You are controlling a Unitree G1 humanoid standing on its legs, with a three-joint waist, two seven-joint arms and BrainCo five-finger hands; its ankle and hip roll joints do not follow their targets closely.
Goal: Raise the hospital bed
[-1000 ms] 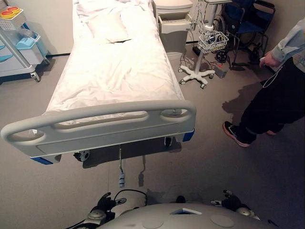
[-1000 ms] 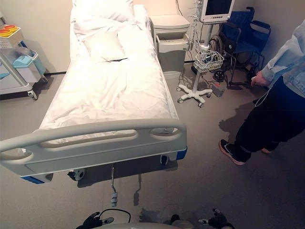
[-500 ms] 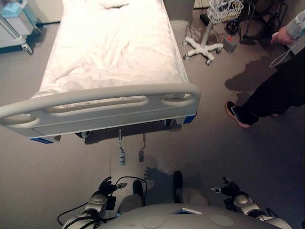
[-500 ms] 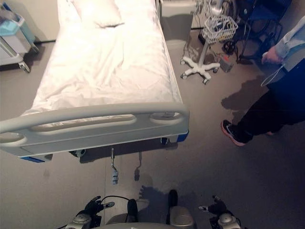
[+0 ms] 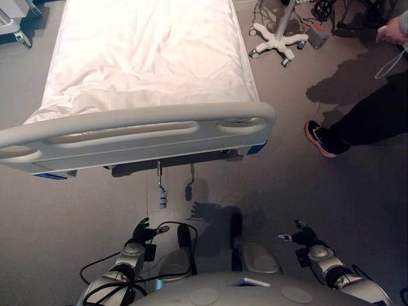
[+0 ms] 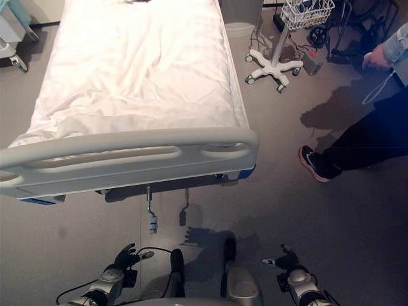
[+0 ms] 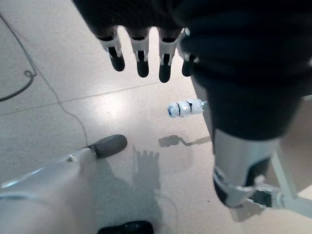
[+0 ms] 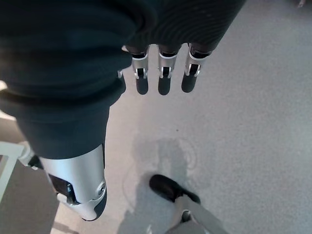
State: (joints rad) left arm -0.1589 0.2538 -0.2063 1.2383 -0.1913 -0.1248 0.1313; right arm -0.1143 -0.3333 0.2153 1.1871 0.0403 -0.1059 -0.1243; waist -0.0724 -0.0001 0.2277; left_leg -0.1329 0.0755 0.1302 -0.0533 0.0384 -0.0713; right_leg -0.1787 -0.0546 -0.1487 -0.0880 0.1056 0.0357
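Note:
The hospital bed [image 5: 146, 57] with a white sheet stands in front of me, its grey footboard [image 5: 137, 131] nearest. A metal crank handle [image 5: 162, 199] hangs down below the footboard, near the floor. The left wrist view has the same crank handle [image 7: 183, 108] a short way past the fingers. My left hand [image 5: 141, 233] is low, just on my side of the crank, open and holding nothing. My right hand [image 5: 299, 237] hangs low to the right, open as well, over bare floor; its straight fingers [image 8: 163, 78] show in the right wrist view.
A person stands to the right of the bed, dark trouser legs [image 5: 373, 111] and a shoe [image 5: 317, 137] on the floor. A wheeled stand base [image 5: 277, 41] sits at the bed's far right. A cart wheel [image 5: 16, 25] shows at the far left.
The camera has tilted down and the footboard looks closer. Both hands have come further into view, low over the floor in front of the bed.

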